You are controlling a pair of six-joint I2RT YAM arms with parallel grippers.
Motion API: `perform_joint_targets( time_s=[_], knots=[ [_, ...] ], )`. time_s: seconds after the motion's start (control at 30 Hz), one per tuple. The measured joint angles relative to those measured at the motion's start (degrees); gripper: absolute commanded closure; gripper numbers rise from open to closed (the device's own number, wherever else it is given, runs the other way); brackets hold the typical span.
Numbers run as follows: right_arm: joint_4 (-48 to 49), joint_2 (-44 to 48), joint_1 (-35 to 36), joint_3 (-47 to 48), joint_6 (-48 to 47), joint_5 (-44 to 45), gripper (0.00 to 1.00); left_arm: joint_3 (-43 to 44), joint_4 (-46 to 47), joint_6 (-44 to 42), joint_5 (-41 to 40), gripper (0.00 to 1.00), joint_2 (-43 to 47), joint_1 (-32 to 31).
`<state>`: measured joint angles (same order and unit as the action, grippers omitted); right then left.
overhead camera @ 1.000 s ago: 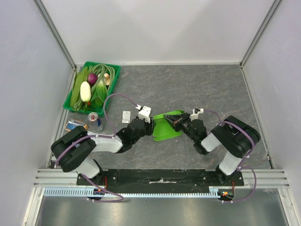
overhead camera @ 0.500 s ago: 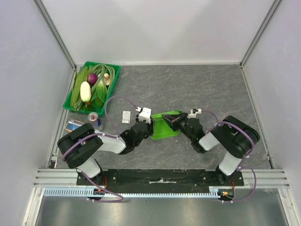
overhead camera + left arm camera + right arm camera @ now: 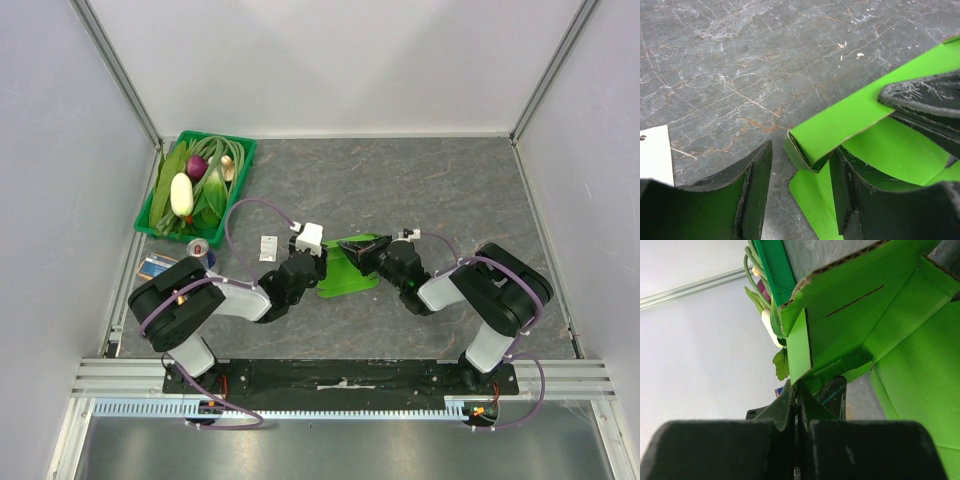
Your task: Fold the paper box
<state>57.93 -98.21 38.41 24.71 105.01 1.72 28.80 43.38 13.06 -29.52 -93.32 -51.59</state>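
The lime-green paper box (image 3: 350,272) lies partly folded at the table's middle between both grippers. My left gripper (image 3: 320,268) is at its left edge. In the left wrist view it (image 3: 800,155) is open, and a folded corner of the box (image 3: 812,145) sits between the two fingers without being clamped. My right gripper (image 3: 372,258) is at the box's right side. In the right wrist view it (image 3: 797,387) is shut on the edge of a raised flap of the box (image 3: 860,315). The right gripper's black fingers (image 3: 925,97) also show in the left wrist view, on a green strip.
A green crate (image 3: 240,160) of vegetables stands at the back left. A drink can (image 3: 203,252) and a blue and orange packet (image 3: 160,267) lie near the left wall. A small white tag (image 3: 268,248) lies left of the left gripper.
The right gripper and the box have shifted a little to the left, and the left gripper slightly away. The left gripper now sits closer against the box's left corner. The right gripper keeps its hold.
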Motion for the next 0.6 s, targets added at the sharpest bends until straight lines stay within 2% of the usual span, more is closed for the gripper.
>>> perform_joint_targets(
  time_s=[0.03, 0.27, 0.37, 0.4, 0.6],
  knots=[
    [-0.57, 0.02, -0.02, 0.28, 0.17, -0.04, 1.0, 0.28, 0.02, -0.04, 0.09, 0.53, -0.31, 0.35],
    [-1.97, 0.02, -0.28, 0.94, 1.55, -0.35, 1.0, 1.99, 0.37, -0.35, -0.17, 0.76, -2.14, 1.07],
    [-2.38, 0.02, -0.31, 0.96, 2.01, -0.33, 1.0, 2.69, 0.46, -0.44, -1.33, 0.89, -3.39, 1.11],
    [-2.67, 0.02, -0.33, 0.96, 2.19, -0.31, 1.0, 3.15, 0.44, -0.46, -2.08, 0.97, -3.96, 1.07],
    [-3.48, 0.26, -0.26, 0.96, 3.96, 1.44, 1.0, 8.87, -1.33, 0.13, -12.28, 0.98, -9.51, -1.33]
  ],
)
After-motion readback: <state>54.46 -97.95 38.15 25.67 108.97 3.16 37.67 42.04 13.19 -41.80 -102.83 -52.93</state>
